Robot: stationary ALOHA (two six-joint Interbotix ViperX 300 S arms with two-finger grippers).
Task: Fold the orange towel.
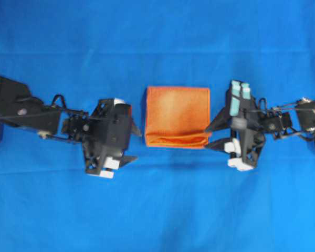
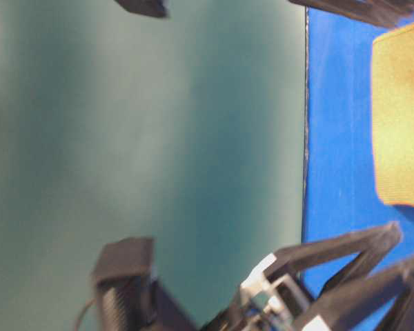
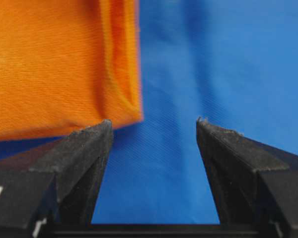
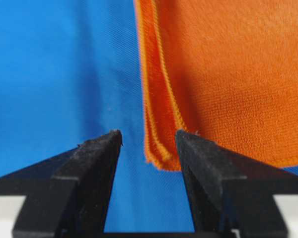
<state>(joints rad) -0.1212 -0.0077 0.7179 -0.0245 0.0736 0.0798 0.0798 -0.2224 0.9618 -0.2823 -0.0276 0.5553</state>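
Nearest you, on the wrist views: your left gripper [image 3: 154, 126] has its fingers [image 3: 87, 144] apart with nothing between them, only blue cloth showing in the gap. The orange towel [image 3: 54, 64] sits just past the left-hand finger, its looped edge close to the tip; contact there is too close to call.

Your right gripper [image 4: 149, 139] is likewise spread and holding nothing. The towel's stacked, stitched edges [image 4: 159, 114] lie just beyond the gap, and the right-hand finger [image 4: 203, 163] overlaps the corner in view. Whether it touches, you cannot tell.

Further out, from overhead: the towel [image 1: 177, 116] lies flat in the middle of the blue table cover [image 1: 157, 37], between the two arms. It reads as a compact, roughly square packet with more than one layer showing along its near edge, so at least one fold looks done. Left gripper [image 1: 132, 140] stands just beside its left edge, right gripper [image 1: 214, 135] at its lower right corner.

Judgement: both grips look released with the folded cloth laid down. What remains depends on how many folds you want; if one more, the bulged near edge [image 1: 176, 140] needs re-gripping. Otherwise clear the arms.

The table-level view shows only a slice of towel [image 2: 400, 117], too blurred to add anything.
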